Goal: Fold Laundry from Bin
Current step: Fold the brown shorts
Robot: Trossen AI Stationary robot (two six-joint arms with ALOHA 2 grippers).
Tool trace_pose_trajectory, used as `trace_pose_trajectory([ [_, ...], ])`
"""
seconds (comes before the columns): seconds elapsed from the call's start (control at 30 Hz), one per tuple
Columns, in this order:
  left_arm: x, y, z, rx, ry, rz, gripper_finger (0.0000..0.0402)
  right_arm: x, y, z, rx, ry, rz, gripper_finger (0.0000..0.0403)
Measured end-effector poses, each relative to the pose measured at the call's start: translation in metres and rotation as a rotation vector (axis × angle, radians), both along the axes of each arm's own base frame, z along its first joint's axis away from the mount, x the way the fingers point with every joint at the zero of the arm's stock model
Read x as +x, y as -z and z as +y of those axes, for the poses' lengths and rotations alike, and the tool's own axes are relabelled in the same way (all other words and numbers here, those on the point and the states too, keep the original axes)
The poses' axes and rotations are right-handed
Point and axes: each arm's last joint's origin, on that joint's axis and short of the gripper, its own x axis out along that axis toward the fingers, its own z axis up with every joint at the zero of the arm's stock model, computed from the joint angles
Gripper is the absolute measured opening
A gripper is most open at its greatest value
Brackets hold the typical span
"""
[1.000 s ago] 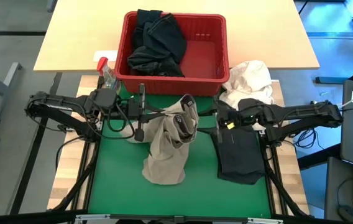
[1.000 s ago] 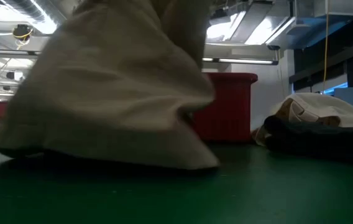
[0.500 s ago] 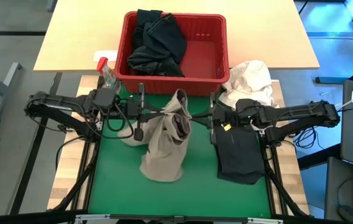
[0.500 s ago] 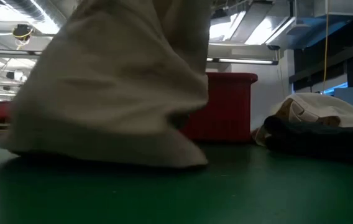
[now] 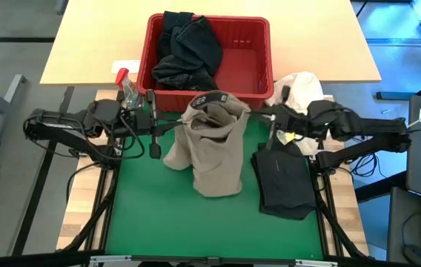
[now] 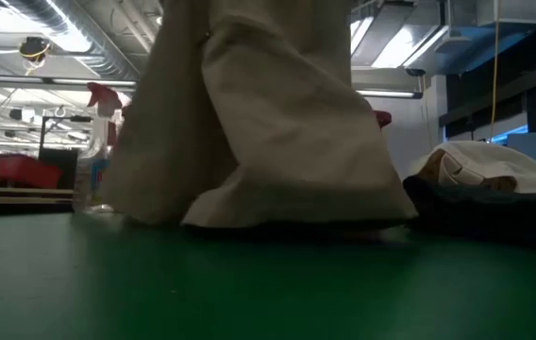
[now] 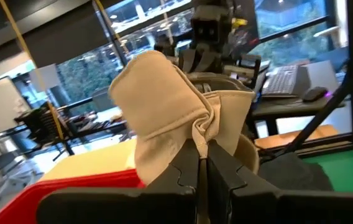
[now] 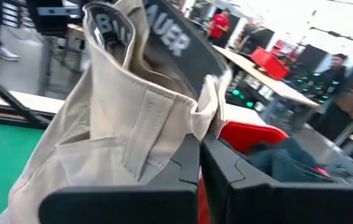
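High view: khaki garment (image 5: pixel 214 141) centre frame, below bin (image 5: pixel 255 44). Left hand (image 5: pixel 189 122) and right hand (image 5: pixel 249 113) each pinch its waistband; wrist views confirm. Low view: hem touches counter (image 6: pixel 268 283).

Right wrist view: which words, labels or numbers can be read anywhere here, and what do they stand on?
"AUER", partly cut off: inner waistband of the khaki-beige fabric garment.
"BU", partial and blurred: the same waistband, farther round.
Other views: nothing readable.
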Motion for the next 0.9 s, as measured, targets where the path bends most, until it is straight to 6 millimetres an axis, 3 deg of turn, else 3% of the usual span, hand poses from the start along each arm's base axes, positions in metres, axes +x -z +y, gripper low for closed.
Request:
trace_pose_trajectory([
  [0.23,-0.004,0.002,0.003,0.054,-0.103,0.039,0.0000,-0.010,-0.014,-0.001,-0.034,0.098,-0.030,0.0003],
  [0.47,-0.003,0.001,0.007,0.074,-0.157,0.037,0.0000,-0.008,-0.015,-0.002,-0.039,0.109,-0.034,0.0002],
  [0.67,-0.005,-0.021,0.008,0.141,-0.183,-0.166,0.0000,-0.007,-0.023,-0.002,-0.097,0.101,-0.094,0.0001],
  [0.9,-0.012,-0.043,0.008,0.229,-0.105,-0.397,0.0000,-0.014,-0.053,0.001,-0.160,0.055,-0.186,0.0001],
])
